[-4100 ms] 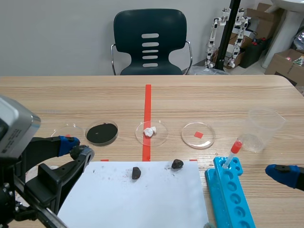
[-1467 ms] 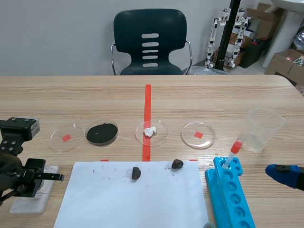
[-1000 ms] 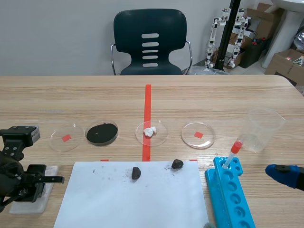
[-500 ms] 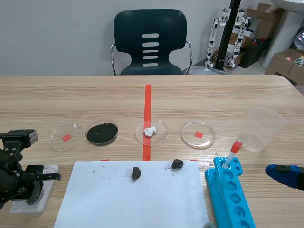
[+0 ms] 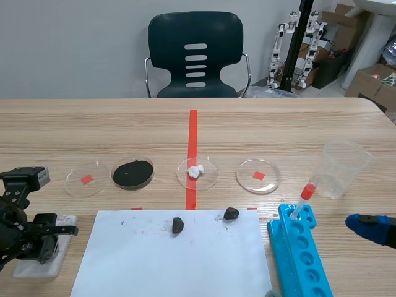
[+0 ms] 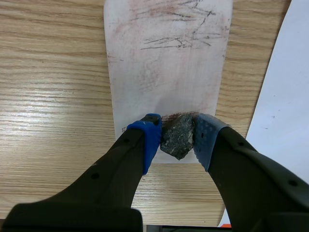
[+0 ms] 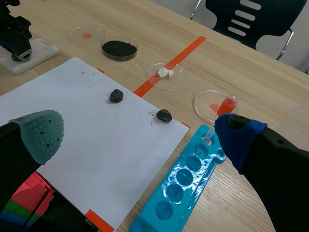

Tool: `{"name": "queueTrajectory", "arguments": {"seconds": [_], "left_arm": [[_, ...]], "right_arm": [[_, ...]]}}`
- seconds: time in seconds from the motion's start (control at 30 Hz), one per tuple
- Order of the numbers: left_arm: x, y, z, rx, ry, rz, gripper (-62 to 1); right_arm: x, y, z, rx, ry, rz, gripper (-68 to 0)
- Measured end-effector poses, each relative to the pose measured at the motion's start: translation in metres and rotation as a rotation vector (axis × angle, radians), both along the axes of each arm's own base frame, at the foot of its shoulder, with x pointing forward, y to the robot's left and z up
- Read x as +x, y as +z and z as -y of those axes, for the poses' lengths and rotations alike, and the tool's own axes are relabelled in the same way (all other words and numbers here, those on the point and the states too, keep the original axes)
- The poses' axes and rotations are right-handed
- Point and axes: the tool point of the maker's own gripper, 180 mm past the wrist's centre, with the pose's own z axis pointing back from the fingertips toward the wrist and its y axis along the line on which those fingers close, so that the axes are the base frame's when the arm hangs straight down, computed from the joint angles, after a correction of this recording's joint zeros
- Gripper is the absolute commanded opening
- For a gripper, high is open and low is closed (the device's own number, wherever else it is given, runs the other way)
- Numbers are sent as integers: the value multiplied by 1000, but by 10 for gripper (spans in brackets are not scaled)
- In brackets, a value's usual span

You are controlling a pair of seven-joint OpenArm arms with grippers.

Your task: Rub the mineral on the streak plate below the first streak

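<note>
The white streak plate [image 6: 164,63] lies on the table left of the white paper [image 5: 170,253]. Dark streaks [image 6: 181,41] cross its far part, and a faint reddish smear shows closer to the gripper. My left gripper [image 6: 176,136] is shut on a dark grey mineral [image 6: 177,137], which rests on the plate's near edge, below those streaks. In the scene view the left gripper [image 5: 42,243] sits low over the streak plate [image 5: 38,265] at the far left. My right gripper [image 7: 137,137] is open and holds nothing, hovering near the blue rack.
Two dark minerals [image 5: 177,225] [image 5: 231,213] lie on the paper. Behind it stand several petri dishes, one with black powder [image 5: 132,174] and one with white pieces [image 5: 197,172]. A blue tube rack [image 5: 300,250] with a dropper and a plastic cup [image 5: 341,167] are at the right.
The left arm came down from a raised position to the streak plate, then edged slightly nearer along it with the mineral. The right arm has stayed still.
</note>
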Motion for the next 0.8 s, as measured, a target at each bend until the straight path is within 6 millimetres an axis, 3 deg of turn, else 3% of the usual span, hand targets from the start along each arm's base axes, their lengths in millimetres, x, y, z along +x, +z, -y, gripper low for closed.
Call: {"name": "queueTrajectory", "arguments": {"seconds": [0.67, 0.8], "left_arm": [[1, 1, -11, 138, -6, 4, -481], [2, 4, -22, 189, 7, 11, -481]], "right_arm": [[0, 0, 0, 0, 0, 0, 4], [0, 0, 0, 0, 0, 0, 4]]}}
